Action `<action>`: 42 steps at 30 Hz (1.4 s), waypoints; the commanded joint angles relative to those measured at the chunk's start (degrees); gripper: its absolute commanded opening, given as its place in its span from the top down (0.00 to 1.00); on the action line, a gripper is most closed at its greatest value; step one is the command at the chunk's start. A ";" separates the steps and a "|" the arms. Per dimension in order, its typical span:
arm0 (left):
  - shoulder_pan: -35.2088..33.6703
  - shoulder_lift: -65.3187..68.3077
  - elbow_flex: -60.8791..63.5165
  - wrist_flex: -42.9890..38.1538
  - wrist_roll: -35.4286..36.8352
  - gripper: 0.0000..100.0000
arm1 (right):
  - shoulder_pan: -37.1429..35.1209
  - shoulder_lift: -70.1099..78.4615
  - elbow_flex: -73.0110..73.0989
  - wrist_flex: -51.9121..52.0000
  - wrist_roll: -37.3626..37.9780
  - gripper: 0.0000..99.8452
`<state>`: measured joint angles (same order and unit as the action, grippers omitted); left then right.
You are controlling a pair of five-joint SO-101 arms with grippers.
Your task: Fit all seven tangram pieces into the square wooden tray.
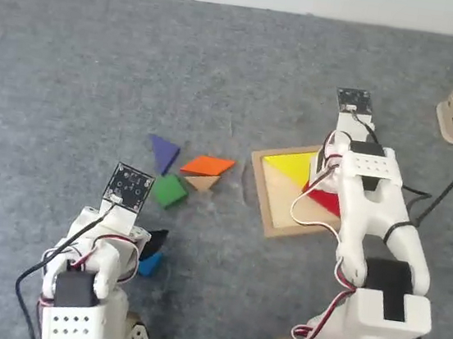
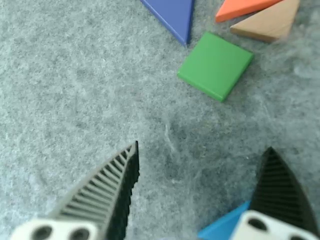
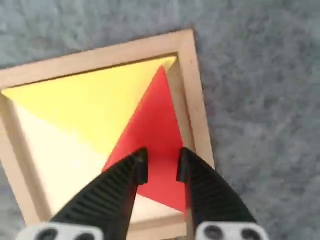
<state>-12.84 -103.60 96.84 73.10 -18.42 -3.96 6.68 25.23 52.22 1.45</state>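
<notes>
Two triangles (image 1: 289,165) in tray (image 1: 261,192), loose pieces (image 1: 170,190) on carpet (image 1: 97,79) left of it

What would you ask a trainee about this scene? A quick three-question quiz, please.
1. True or false: the green square already lies inside the wooden tray.
2. Which piece lies right beside the left gripper? A. the orange piece. B. the light blue triangle. C. the yellow triangle.
3. Fill in: the right gripper hangs over the ___ triangle in the tray.

Key: 1. False; it lies on the carpet, outside the tray. 2. B. 3. Red.
</notes>
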 commanded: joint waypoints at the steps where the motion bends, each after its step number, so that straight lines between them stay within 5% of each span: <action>1: 0.09 -0.79 -0.31 0.00 -0.18 0.65 | 1.63 0.48 -1.58 1.27 -0.70 0.89; 9: 0.09 -0.79 -0.31 0.00 -0.18 0.65 | 2.33 0.40 -1.67 1.27 0.70 0.89; 16: 0.09 -0.79 -0.31 0.00 -0.18 0.65 | -4.00 -1.89 -0.53 4.00 2.64 0.89; 31: 0.09 -0.79 -0.31 0.00 -0.18 0.65 | -5.49 -23.69 5.19 4.70 0.70 0.89; 42: 0.09 -0.79 -0.31 0.00 -0.18 0.65 | -0.13 -3.65 1.41 -2.33 3.96 0.89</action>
<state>-12.84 -103.60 96.84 73.10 -18.42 -6.59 -0.18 30.68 51.43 4.35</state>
